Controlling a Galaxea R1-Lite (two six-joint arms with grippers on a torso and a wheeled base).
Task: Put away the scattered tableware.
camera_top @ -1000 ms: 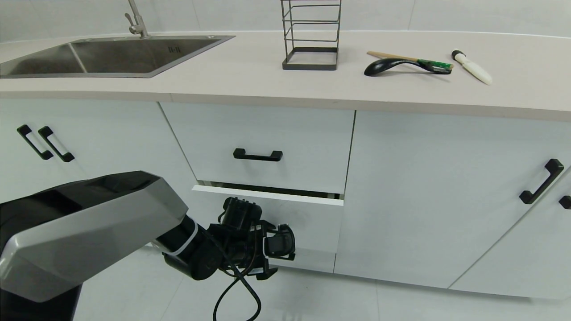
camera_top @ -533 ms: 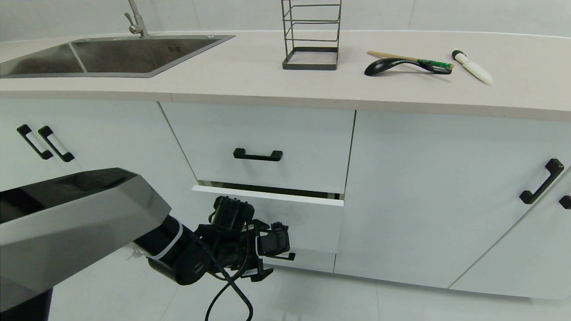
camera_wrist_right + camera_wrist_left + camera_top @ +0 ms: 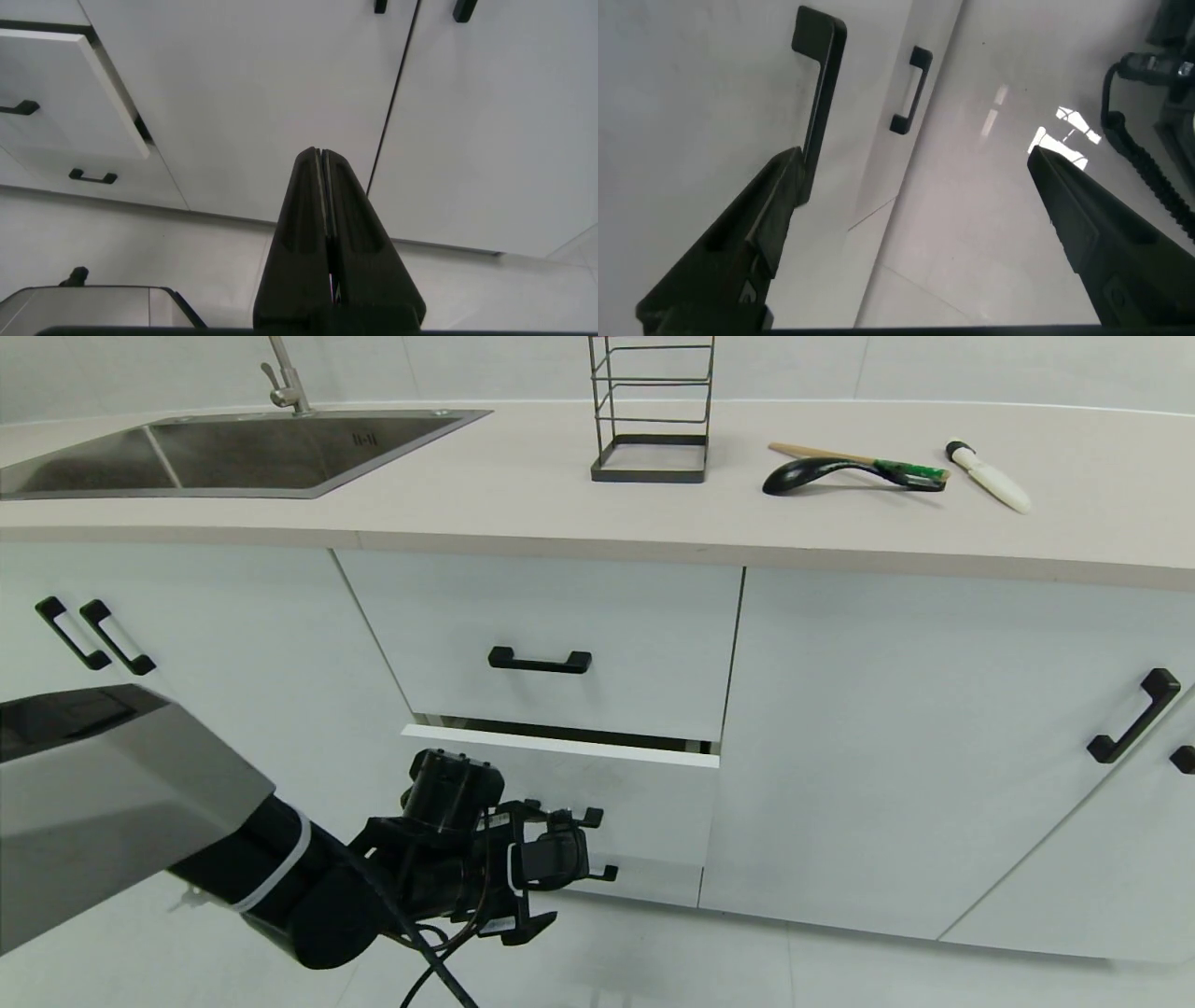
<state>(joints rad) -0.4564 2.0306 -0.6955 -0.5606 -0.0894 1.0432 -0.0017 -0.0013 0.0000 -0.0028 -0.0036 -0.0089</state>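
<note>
1. Step, as I judge it: open the lower drawer (image 3: 644,803) so the tableware can go in. It stands out a crack, with a dark gap above its front.
2. Left hand (image 3: 913,161) is released, fingers spread wide, low in front of that drawer. The drawer handle (image 3: 820,89) runs just beside one finger; I can't tell if the bar sits between the two.
3. Right hand (image 3: 319,159) is clenched on nothing and points at cabinet doors (image 3: 486,112).
4. The tableware is all on the worktop (image 3: 467,504), well apart from both hands. The black spoon (image 3: 812,473) has the wooden utensil (image 3: 822,454) lying just behind it. The white-handled tool (image 3: 994,483) is near them, toward the robot's right.
5. A wire rack (image 3: 651,439) stands beside the spoon; the sink (image 3: 233,448) is far to the robot's left.
6. To do it well: centre the bar between the fingers before closing and grip it mid-bar. Pull straight out along the slides with no sideways drag. Open far enough for the long spoon.
7. Risk: closing off-centre could clip the bar's end and slip off.
8. Views: the head view gives the tableware layout and the drawer gap, but the wrist hides the contact with the handle. The left wrist view gives the finger spread and the handle beside a finger. The right wrist view shows the right fingers meeting.
</note>
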